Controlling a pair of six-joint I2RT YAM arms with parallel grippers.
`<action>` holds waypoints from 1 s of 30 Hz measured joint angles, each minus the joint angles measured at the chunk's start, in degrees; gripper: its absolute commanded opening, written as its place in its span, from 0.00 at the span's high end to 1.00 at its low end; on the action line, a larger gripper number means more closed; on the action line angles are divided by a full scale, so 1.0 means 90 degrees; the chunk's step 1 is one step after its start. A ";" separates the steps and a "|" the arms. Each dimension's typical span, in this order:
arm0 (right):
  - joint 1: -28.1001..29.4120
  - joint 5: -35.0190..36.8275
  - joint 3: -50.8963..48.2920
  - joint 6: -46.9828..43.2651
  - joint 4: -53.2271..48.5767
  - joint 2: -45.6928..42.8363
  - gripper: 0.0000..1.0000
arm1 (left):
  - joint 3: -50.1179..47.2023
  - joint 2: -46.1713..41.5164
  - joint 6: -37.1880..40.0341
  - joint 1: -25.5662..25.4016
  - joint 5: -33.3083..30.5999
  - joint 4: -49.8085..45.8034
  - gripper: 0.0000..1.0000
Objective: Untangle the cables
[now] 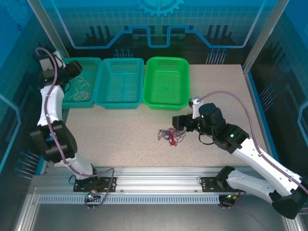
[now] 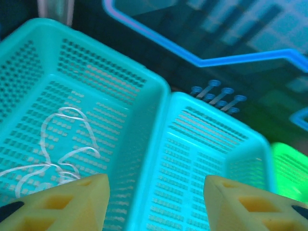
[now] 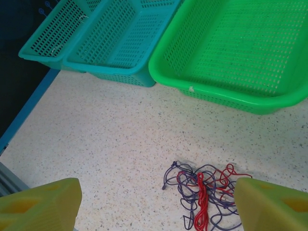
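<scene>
Right gripper (image 3: pixel 159 207): jaws wide apart and nothing between them. We see it well above the table (image 3: pixel 110 134), right beside the clump of red and purple cables (image 3: pixel 204 195). In the wrist view both yellow fingers (image 3: pixel 43 204) are cut off by the bottom edge, and the right one hides the clump's right edge. We can't count the strands in the knot. There's at least one red, folded double, and several purple loops. From above, the clump (image 1: pixel 171 135) lies on the table just left of the gripper (image 1: pixel 179 122).

Left gripper (image 2: pixel 156 202): jaws apart and empty, above the left teal basket. That wrist view is motion-blurred and the fingertips are cropped at the bottom. The white cables (image 2: pixel 62 144) lie loose in the left teal basket (image 2: pixel 43 33). They run off the left edge, so we can't tell how many there are.

Count from above: 3 baskets in a row at the far side of the table, namely left teal (image 1: pixel 79 60), middle teal (image 1: pixel 120 61) and green basket (image 1: pixel 166 60). 2 arms. The left gripper (image 1: pixel 72 72) is over the left one, where the white cables (image 1: pixel 82 86) are faint. A gear graphic (image 1: pixel 159 6) on the back wall is cut off by the frame top.
</scene>
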 measured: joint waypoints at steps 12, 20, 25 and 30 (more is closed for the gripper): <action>-0.0046 -0.0236 -0.0085 -0.0058 0.0044 0.1387 0.25 | -0.2953 -0.3402 -0.0510 -0.4027 0.1246 0.0712 0.40; 0.0027 -0.0452 -0.0163 0.0393 -0.0049 0.2492 0.58 | -0.4180 -0.3456 0.0073 -0.6139 0.0760 0.0690 0.35; 0.0155 -0.0291 -0.0525 0.0867 -0.0041 0.3121 0.70 | -0.4347 -0.3320 0.0364 -0.6290 0.0469 0.0697 0.35; 0.0165 -0.0153 -0.0578 0.1032 -0.0027 0.3674 0.79 | -0.4347 -0.3320 0.0636 -0.6290 0.0306 0.0789 0.33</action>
